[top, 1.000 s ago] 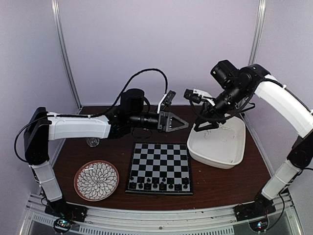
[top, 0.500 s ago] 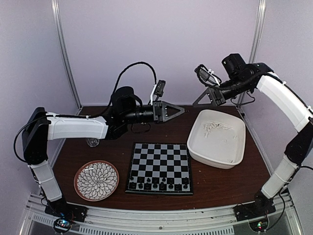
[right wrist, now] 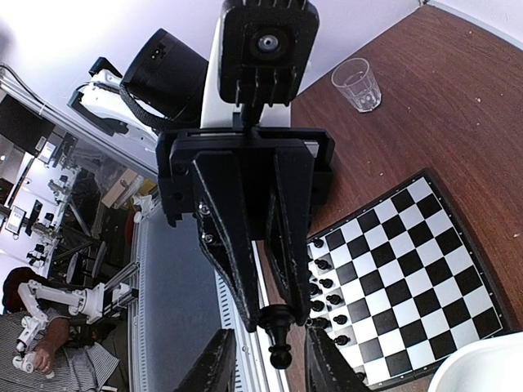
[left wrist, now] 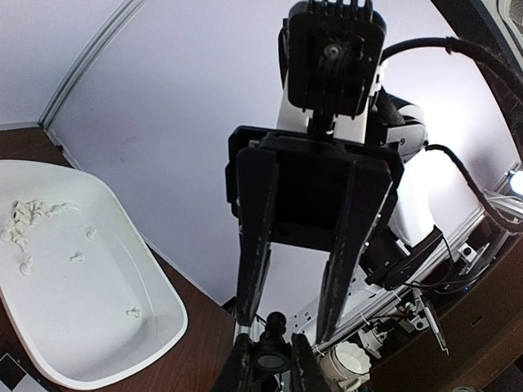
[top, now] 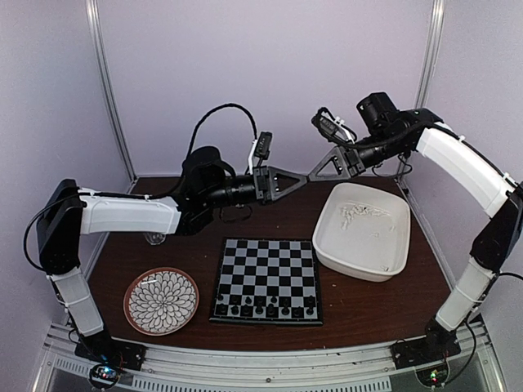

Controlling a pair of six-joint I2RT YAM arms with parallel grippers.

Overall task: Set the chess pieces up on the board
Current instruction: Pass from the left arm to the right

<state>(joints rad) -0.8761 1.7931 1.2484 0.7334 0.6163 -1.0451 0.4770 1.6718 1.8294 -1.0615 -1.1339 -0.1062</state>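
We see a board (top: 267, 281) of black and pale grey checkers with a thin dark rim. Black pieces (top: 261, 309) fill its near rows. A lone piece (right wrist: 279, 331), glossy black, shows mid-air. Right of the board, a white tub (top: 364, 231) holds white pieces (top: 357, 212). On the near left, a plate (top: 161, 300) has a terracotta rim and white petals ringed on a dark ground. The table (top: 368, 310) is reddish-brown wood grain. The arms (top: 122, 214) are white with black joints. The walls (top: 270, 73) are pale lilac.
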